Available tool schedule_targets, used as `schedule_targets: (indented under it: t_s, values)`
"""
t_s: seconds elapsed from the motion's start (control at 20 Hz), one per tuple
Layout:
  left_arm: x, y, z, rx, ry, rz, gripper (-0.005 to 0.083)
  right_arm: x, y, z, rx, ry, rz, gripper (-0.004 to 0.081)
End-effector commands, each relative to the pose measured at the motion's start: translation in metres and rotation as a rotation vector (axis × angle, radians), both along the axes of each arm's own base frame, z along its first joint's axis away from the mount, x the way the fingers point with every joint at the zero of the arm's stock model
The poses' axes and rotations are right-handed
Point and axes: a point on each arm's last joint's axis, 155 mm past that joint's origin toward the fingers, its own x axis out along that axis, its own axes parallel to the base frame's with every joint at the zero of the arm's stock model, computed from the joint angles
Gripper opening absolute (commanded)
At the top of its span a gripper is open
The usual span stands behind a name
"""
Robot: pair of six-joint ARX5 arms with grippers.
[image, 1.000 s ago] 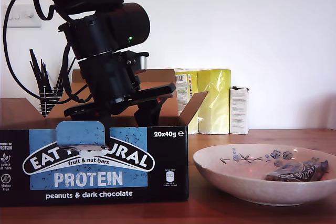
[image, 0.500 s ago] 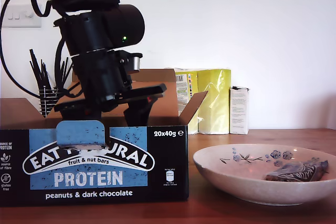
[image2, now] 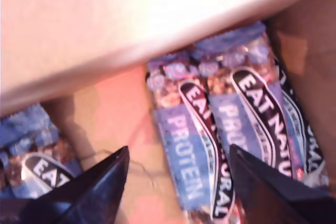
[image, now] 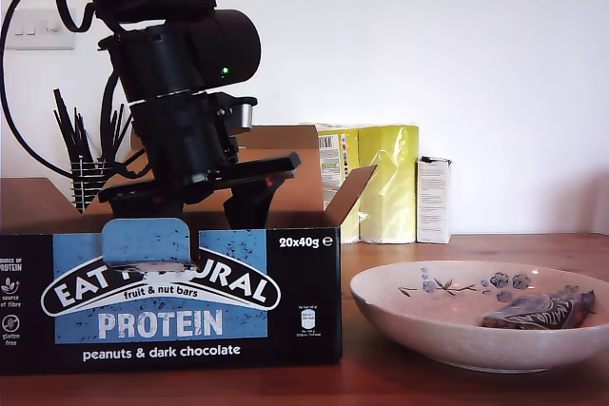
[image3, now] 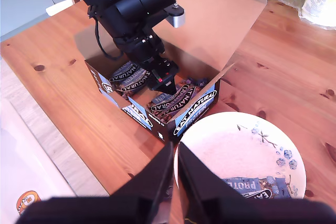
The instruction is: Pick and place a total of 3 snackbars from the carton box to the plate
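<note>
The jaws of my first gripper are being held wide apart, gripping nothing, just above two snackbars lying side by side on the cardboard floor of the carton box. The jaws of my second gripper are being held together, empty, high above the box's corner and the rim of the plate. The plate is resting on the table just beside the box, on the exterior view's right, with a lone snackbar lying in it. Everything is being borne by a warm brown, knotty wooden tabletop set against a plain white wall. Yellow packs and a small white carton are standing along that wall. The bars are being shown as shiny dark wrappers with a blue panel and white "PROTEIN" lettering.
</note>
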Motion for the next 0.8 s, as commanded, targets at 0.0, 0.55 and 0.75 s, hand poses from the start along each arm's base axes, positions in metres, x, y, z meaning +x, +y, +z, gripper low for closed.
schedule_targets:
  t_s: [0.0, 0.55, 0.75]
  values:
    - [-0.003, 0.001, -0.016, 0.024, 0.027, -0.014, 0.0550, 0.000, 0.002, -0.006, -0.008, 0.003, 0.008, -0.0013]
    - [-0.009, -0.010, -0.033, 0.001, 0.075, -0.036, 0.0551, 0.000, 0.002, -0.006, -0.007, 0.003, 0.009, -0.0013]
    - [-0.014, -0.023, -0.030, -0.071, 0.101, -0.051, 0.0551, 0.000, 0.002, -0.006, -0.007, 0.003, 0.009, -0.0013]
